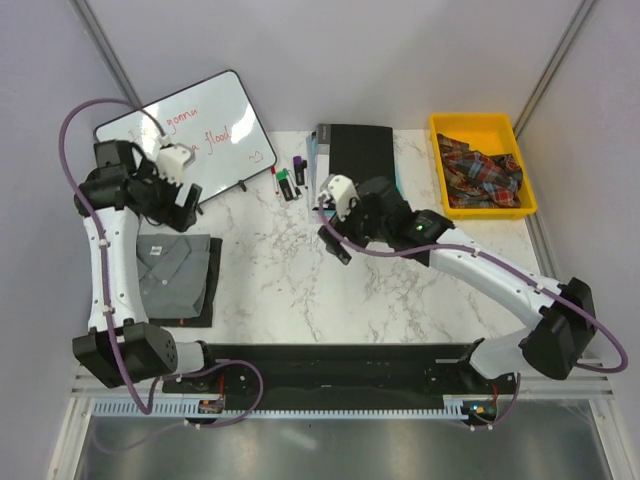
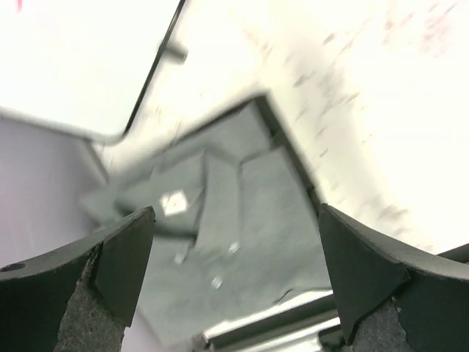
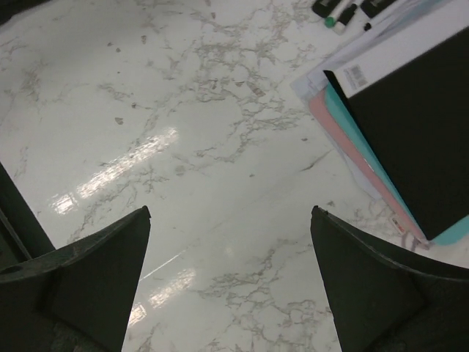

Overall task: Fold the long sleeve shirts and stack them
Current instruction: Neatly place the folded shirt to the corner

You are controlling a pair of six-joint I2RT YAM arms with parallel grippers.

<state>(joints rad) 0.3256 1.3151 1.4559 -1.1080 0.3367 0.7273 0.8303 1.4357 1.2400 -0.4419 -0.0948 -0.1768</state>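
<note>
A plain mid-grey long sleeve shirt [image 1: 172,270] lies folded at the table's left, collar toward the far side. It rests on a darker folded shirt [image 1: 212,285], of which only the right and near edges show. My left gripper [image 1: 183,212] hovers just beyond the stack's far edge, open and holding nothing. In the left wrist view the grey shirt [image 2: 271,191] lies below the spread fingers of that gripper [image 2: 236,213], with the dark shirt's edge [image 2: 277,125] beside it. My right gripper [image 1: 335,245] stands open over bare marble at the table's middle, with nothing between its jaws [image 3: 231,211].
A whiteboard [image 1: 190,130] with red writing leans at the back left. Markers [image 1: 285,180] lie beside a black book [image 1: 355,150] with a teal edge [image 3: 418,125]. A yellow bin [image 1: 441,125] of plaid cloth stands at the back right.
</note>
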